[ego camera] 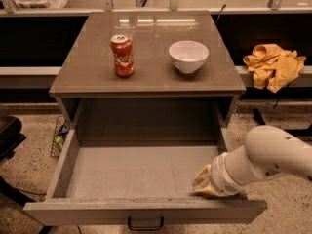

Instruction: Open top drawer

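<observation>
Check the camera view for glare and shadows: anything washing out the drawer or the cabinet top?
Camera view: glare patches on the rear of the cabinet top; top drawer floor evenly lit, the recess behind it in shadow; warm cast overall; the hand sits in the drawer's front right corner, not washed out.

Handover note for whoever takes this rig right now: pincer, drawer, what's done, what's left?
Pincer: on the white arm, low inside the front right corner of the wide grey top drawer, just behind its front panel. Open or shut: cannot tell.
Drawer: pulled far out; its small dark bar handle is untouched.
Red soda can and white bowl stand upright on the grey cabinet top.
Done: drawer is open.
Left: pulling the drawer a little further out, then probably lifting the arm clear of the drawer.
</observation>
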Robot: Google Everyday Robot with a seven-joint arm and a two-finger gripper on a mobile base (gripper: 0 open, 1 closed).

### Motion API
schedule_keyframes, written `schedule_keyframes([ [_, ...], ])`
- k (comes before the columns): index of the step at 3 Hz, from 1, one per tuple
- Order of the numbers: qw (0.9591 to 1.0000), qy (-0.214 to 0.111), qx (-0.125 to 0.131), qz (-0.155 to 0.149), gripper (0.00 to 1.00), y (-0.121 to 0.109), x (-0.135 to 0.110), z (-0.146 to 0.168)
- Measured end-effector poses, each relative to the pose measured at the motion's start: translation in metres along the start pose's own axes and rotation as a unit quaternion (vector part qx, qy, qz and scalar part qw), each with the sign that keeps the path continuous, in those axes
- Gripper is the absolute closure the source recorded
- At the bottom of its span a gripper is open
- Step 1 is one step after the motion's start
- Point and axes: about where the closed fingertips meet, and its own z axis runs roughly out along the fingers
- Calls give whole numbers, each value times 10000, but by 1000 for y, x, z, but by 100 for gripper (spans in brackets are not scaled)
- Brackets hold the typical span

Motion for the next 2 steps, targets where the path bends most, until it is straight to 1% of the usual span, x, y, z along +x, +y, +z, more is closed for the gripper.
schedule_keyframes([
  [1, 9997, -102, -209, -28, 100, 26, -4, -2],
  [2, 9997, -97, -207, -39, 85, 27, -5, -2],
])
